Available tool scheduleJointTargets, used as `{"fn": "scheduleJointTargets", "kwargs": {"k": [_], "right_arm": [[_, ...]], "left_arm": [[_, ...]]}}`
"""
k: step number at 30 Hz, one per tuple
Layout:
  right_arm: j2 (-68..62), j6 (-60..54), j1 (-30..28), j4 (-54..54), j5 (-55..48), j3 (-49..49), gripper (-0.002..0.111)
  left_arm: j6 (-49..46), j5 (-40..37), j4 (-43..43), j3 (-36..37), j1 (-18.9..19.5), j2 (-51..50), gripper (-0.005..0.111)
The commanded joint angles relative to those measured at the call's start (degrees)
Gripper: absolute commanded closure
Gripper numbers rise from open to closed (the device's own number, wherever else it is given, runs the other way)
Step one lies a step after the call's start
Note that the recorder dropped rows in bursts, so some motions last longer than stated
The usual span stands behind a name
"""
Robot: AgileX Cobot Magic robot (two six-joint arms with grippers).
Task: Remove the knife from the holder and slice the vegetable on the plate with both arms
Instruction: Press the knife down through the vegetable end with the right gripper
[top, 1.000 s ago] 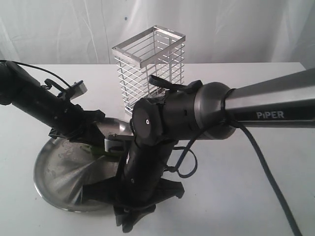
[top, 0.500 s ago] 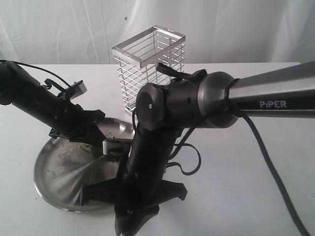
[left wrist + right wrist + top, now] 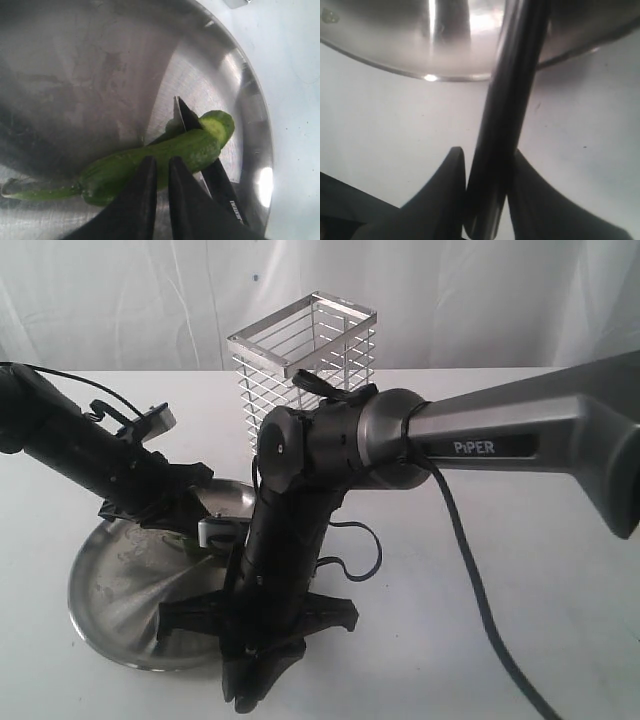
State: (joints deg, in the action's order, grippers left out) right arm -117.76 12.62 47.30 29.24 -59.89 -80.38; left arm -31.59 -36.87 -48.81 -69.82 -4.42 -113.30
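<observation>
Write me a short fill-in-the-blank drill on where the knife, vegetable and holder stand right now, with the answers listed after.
1. The right gripper is shut on the ____ of the knife.
2. The vegetable lies on the steel ____, under the left gripper.
3. The blade meets the vegetable near its ____ end, away from the stem.
4. The wire holder stands upright with ____ inside it.

Missing words: handle; plate; cut; nothing

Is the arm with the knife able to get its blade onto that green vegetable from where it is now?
Probably yes. In the left wrist view the knife already meets the vegetable near its cut end, with nothing between them. The left tool pins the vegetable on the plate; the right tool grips the handle.
</observation>
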Motion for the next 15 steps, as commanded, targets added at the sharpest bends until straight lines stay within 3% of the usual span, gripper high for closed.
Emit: {"fn": "scheduleJointTargets", "kwargs": {"k": [1, 15], "right_arm": [[0.23, -4.75, -0.52, -0.33, 1.96, -1.18, 0.108], [0.23, -4.75, -4.63, -4.15, 0.88, -3.04, 0.108]], "left_arm": [[-0.02, -0.37, 0.91, 0.67, -0.29, -1.37, 0.09], [-0.02, -0.8, 0.91, 0.67, -0.29, -1.37, 0.09]]}}
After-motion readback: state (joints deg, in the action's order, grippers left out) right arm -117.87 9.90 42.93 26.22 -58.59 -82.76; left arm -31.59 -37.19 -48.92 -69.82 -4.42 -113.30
